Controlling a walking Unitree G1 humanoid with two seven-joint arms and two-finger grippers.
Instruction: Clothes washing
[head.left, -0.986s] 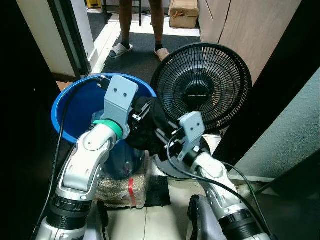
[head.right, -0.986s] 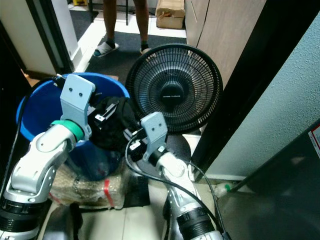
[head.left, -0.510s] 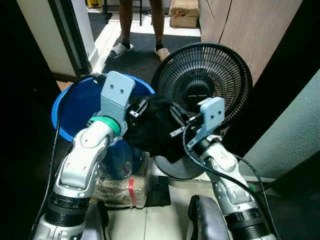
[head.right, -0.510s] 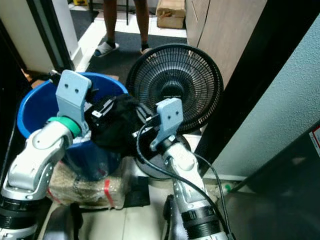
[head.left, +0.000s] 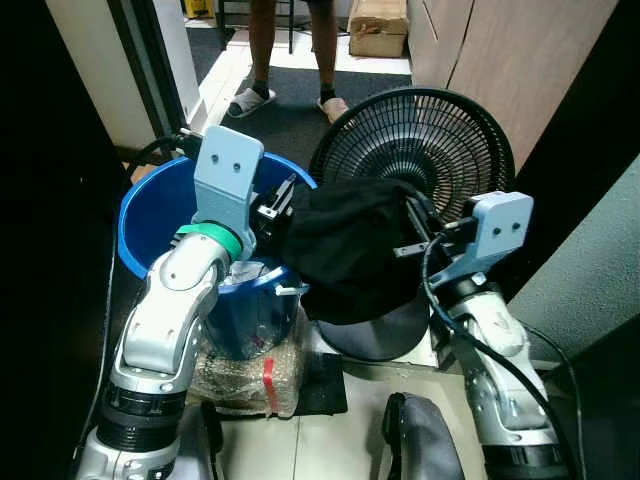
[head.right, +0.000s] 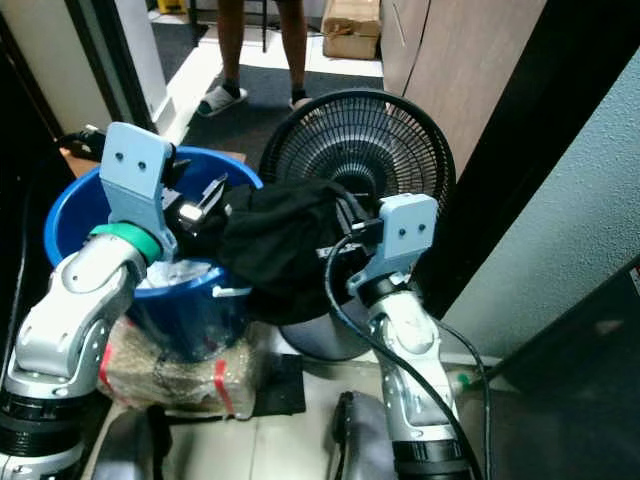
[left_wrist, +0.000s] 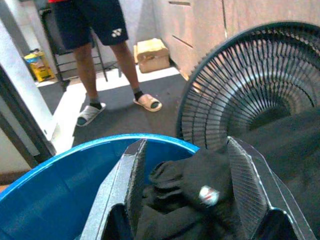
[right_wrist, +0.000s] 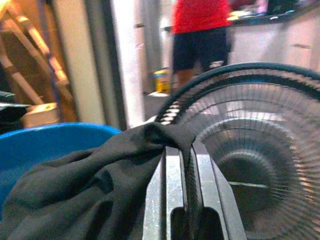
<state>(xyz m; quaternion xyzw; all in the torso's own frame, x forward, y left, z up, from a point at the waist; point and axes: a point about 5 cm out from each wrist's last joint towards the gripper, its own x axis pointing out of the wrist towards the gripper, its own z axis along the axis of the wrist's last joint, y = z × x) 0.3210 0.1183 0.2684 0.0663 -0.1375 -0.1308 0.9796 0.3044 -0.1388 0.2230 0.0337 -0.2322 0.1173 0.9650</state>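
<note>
Head view: a black garment (head.left: 350, 255) hangs between both grippers, over the right rim of the blue bucket (head.left: 150, 215), before a fan (head.left: 440, 140). Left wrist: left gripper (left_wrist: 187, 192) spread around cloth. Right wrist: right gripper (right_wrist: 188, 165) clenched on fabric.

A black fan (head.left: 425, 140) stood at centre, with a person's sandalled feet (head.left: 290, 98) at 12 o'clock, a cardboard box (head.left: 378, 28) at 1 o'clock, wooden cabinets (head.left: 500, 70) at 2 o'clock, and a wrapped bundle (head.left: 250, 375) at 7 o'clock.
</note>
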